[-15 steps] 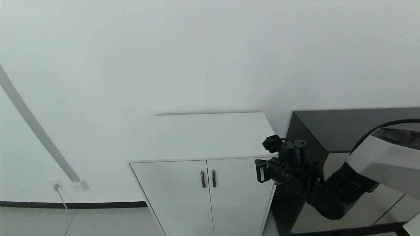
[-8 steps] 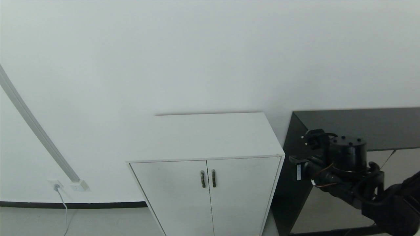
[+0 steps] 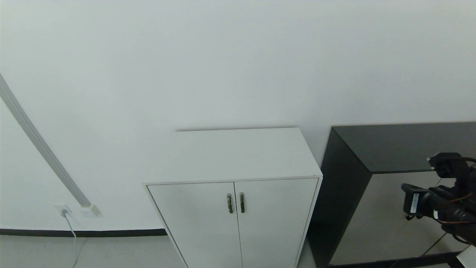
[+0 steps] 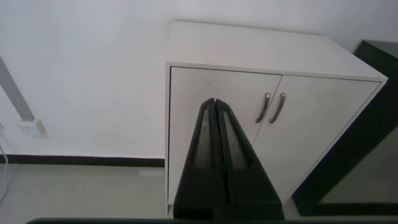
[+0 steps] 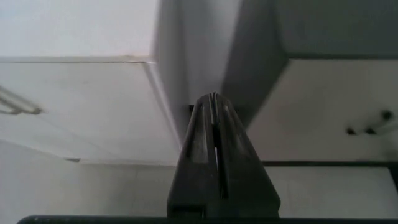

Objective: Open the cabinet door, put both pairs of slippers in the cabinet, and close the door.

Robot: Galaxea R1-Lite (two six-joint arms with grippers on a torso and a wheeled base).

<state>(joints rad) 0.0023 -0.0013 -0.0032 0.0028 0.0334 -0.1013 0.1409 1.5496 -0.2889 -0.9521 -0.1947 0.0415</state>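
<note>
Head view takes in the white two-door cabinet (image 3: 238, 154) against a pale wall (image 3: 223, 56), both doors shut. Its two slim metal handles (image 3: 230, 203) sit side by side at the middle seam. Just beside the cabinet, on the robot's right, stands a black-framed cupboard with a matte top (image 3: 390, 147). The right arm's wrist (image 3: 442, 201) hangs at that edge, in front of the cupboard and well apart from the cabinet.

From its own wrist camera, the right gripper (image 5: 214, 102) has its fingers pressed flat together on nothing. It is aimed at the narrow gap between the cabinet's side and the cupboard. The left gripper (image 4: 215, 107) is likewise closed and empty (only a seam shows between the fingers), levelled toward the cabinet's left door, with the handles off to one side.
</note>
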